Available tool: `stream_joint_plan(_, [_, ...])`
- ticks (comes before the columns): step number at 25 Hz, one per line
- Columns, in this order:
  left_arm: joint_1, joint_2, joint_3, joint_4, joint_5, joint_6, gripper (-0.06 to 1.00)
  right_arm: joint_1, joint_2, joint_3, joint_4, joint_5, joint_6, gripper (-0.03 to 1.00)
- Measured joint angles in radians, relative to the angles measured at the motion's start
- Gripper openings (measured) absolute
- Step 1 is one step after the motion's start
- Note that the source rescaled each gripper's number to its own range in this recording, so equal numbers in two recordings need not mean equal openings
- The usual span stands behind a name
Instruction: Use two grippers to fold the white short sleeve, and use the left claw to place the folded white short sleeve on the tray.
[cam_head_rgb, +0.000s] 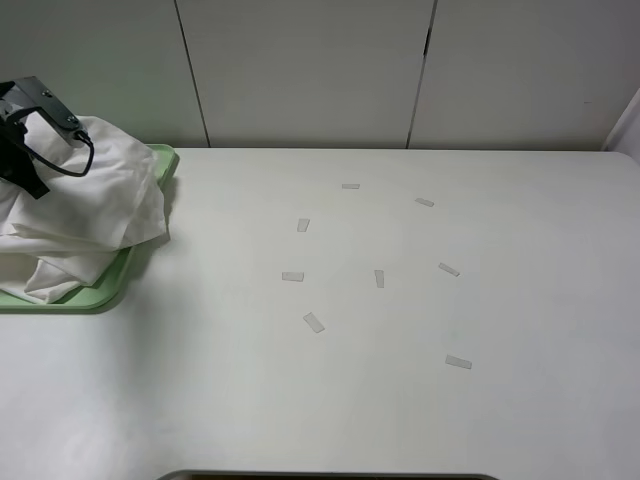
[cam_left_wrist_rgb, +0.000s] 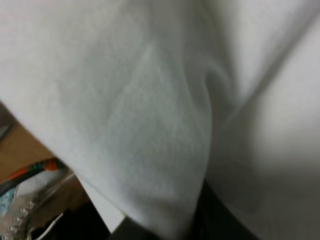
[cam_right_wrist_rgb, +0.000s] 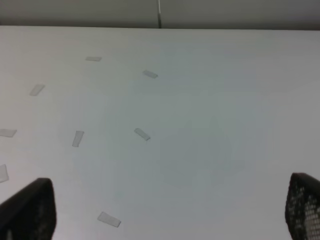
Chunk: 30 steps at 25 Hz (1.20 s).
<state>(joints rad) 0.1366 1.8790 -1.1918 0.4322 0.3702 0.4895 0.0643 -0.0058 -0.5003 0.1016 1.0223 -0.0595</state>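
A broad white worktop (cam_head_rgb: 400, 400) carries a pale green plastic tray (cam_head_rgb: 110, 290) at its left edge, with small grey tape strips (cam_head_rgb: 314, 322) scattered flat across its middle, well apart from the tray.

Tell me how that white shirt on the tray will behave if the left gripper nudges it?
Probably floppy: the white shirt lies in soft creases and sags over the green tray edge. Likely to bunch rather than slide whole. It looks light. The left gripper sits against it; jaws hidden.
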Motion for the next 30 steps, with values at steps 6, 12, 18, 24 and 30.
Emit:
stream_joint_plan(6, [0.048, 0.0, 0.0, 0.0, 0.006, 0.0, 0.07, 0.0, 0.0, 0.0, 0.0, 0.0, 0.0, 1.0])
stream_joint_plan(12, [0.054, 0.0, 0.0, 0.008, -0.028, 0.0, 0.32, 0.0, 0.0, 0.0, 0.0, 0.0, 0.0, 1.0])
stream_joint_plan(18, [0.054, 0.0, 0.0, 0.008, -0.09, 0.0, 0.88, 0.0, 0.0, 0.0, 0.0, 0.0, 0.0, 1.0])
stream_joint_plan(24, [0.053, -0.059, 0.0, 0.008, -0.094, 0.0, 1.0, 0.0, 0.0, 0.0, 0.0, 0.0, 0.0, 1.0])
stream_joint_plan(30, [0.025, -0.139, 0.0, -0.03, -0.067, -0.004, 1.0, 0.0, 0.0, 0.0, 0.0, 0.0, 0.0, 1.0])
